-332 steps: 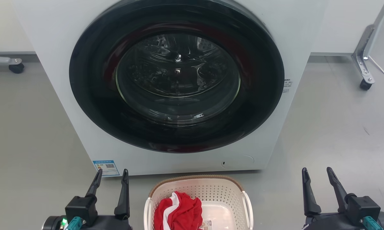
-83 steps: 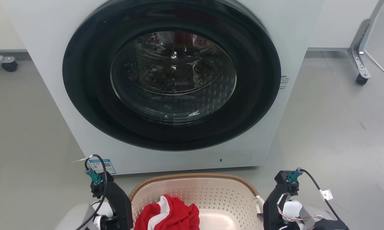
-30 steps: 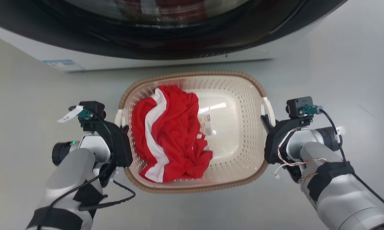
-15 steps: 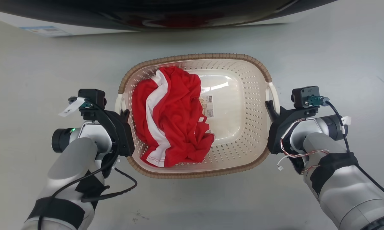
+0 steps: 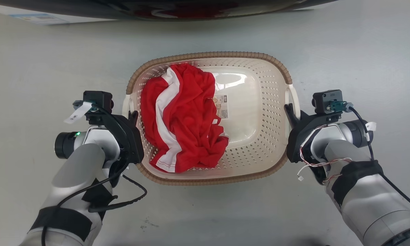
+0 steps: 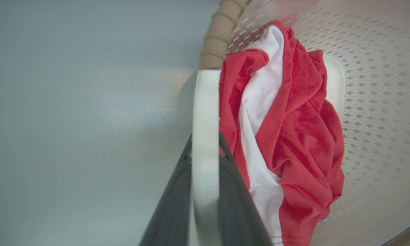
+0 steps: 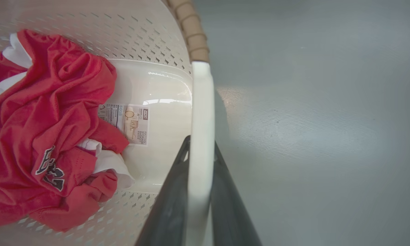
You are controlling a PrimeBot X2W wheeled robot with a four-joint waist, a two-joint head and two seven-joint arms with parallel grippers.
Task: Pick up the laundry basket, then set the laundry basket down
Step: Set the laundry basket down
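I have the laundry basket [image 5: 210,54] straight ahead over the grey floor [image 5: 344,51], just short of the washing machine [image 5: 191,5]. I cannot tell whether its base touches the floor. My left gripper [image 5: 133,115] is closed on the white left handle [image 6: 205,112], with a dark finger pressed to each side. My right gripper [image 5: 288,110] clamps the right handle [image 7: 201,112] the same way.

A red and white garment [image 5: 184,119] lies bunched in the basket's left half. Dark characters [image 7: 51,169] on it are creased and I cannot read them. The label [image 7: 128,123] on the smooth base is partly under the cloth, and its print is too small to read. The washer has a blue-and-white sticker [image 5: 37,17], also illegible. A white tag [image 5: 74,114] on my left wrist cable bears a small dark mark.
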